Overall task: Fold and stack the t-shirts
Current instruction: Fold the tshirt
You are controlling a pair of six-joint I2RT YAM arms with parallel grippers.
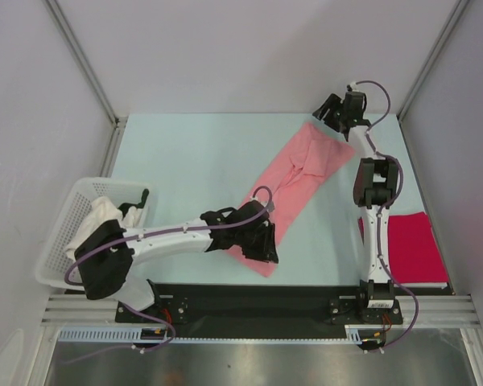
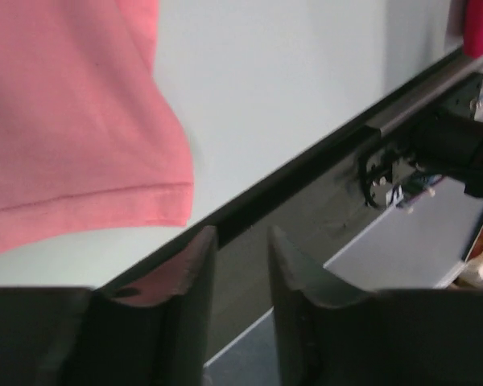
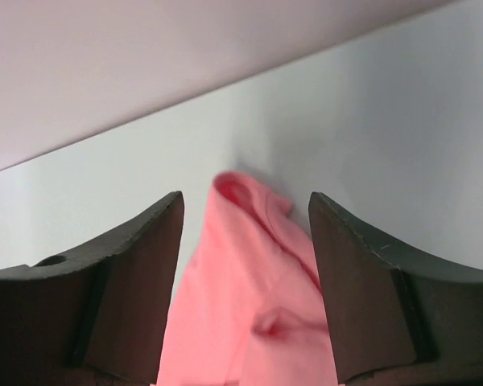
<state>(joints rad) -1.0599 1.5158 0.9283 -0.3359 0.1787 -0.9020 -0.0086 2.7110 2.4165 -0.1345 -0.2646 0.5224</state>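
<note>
The salmon-pink t-shirt [image 1: 298, 181] lies as a long folded strip running diagonally across the table. My left gripper [image 1: 267, 245] hovers over its near end, by the table's front edge. In the left wrist view the jaws [image 2: 241, 233] stand a little apart with nothing between them, and the shirt's hem [image 2: 64, 121] lies to the left. My right gripper [image 1: 328, 112] is over the shirt's far end, wide open. That far end [image 3: 249, 305] shows bunched between the open fingers. The magenta-red t-shirt [image 1: 410, 245] lies folded at the right, partly behind the right arm.
A white lattice basket [image 1: 64, 233] holding white cloth stands off the table's left edge beside the left arm. The black front rail [image 2: 306, 169] runs just beyond the left fingers. Walls enclose the table at the back and sides.
</note>
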